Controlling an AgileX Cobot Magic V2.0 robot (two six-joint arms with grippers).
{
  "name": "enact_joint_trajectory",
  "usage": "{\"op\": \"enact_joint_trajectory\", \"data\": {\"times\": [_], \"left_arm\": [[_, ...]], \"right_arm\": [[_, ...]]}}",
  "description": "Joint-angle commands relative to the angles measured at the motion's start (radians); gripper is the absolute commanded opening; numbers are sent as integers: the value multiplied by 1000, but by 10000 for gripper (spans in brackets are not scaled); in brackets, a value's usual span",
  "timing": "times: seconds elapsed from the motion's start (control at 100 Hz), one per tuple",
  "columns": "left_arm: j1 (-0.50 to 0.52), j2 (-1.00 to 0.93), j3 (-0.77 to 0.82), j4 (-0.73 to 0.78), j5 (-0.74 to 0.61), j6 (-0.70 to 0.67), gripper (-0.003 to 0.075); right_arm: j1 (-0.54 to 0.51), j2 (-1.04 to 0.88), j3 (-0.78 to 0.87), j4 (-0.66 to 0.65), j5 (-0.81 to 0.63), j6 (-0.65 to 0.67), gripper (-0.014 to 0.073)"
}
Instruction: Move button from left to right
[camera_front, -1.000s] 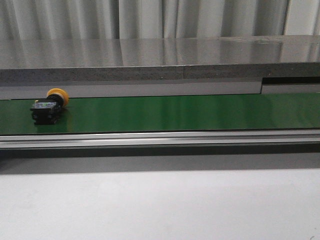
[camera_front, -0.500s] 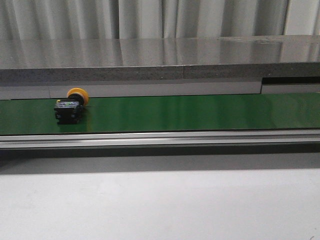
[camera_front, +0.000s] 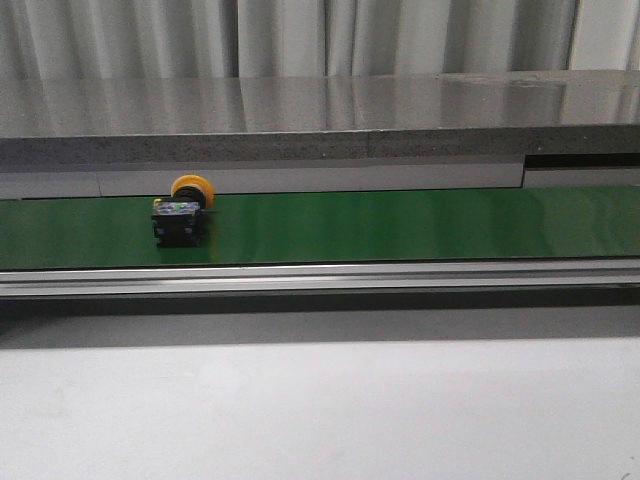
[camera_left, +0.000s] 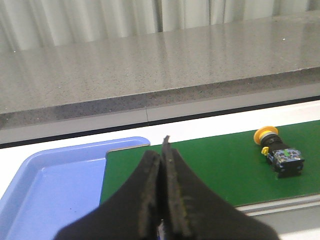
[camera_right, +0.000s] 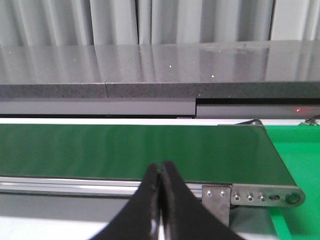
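Small push-button with round orange cap and black boxy body (camera_front: 179, 213) lies on left part of smooth green conveyor belt (camera_front: 400, 225). Only left wrist view shows blue plastic tray (camera_left: 55, 185) beside belt end. Left black gripper (camera_left: 161, 150) pressed together, holding nothing. Right black gripper (camera_right: 161, 169) same. Speckled grey stone ledge (camera_front: 320, 125) behind, pleated curtain (camera_front: 300, 35) beyond.

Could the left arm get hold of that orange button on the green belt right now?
Probably yes: the button lies uncovered on the belt, nothing between it and the left gripper, though its fingers are shut.
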Motion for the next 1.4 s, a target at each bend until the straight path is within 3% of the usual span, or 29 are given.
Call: {"op": "enact_joint_trajectory", "data": {"times": [0.0, 0.16, 0.28, 0.56, 0.91, 1.27, 1.39], "left_arm": [[-8, 5, -29, -5, -81, 0, -20], [-8, 5, -29, -5, -81, 0, -20], [-8, 5, -29, -5, -81, 0, -20], [-8, 5, -29, -5, -81, 0, -20], [-8, 5, -29, -5, -81, 0, -20], [-8, 5, -29, -5, -81, 0, -20], [-8, 5, -29, -5, -81, 0, -20]], "right_arm": [[1, -20, -46, -4, -103, 0, -68], [1, 3, -140, -4, -44, 0, -68], [1, 79, -251, -4, 90, 0, -68], [1, 425, -562, -20, 382, 0, -68], [1, 799, -787, -19, 441, 0, -68], [1, 947, -806, -8, 427, 0, -63], [1, 952, -806, -8, 442, 0, 28]]}}
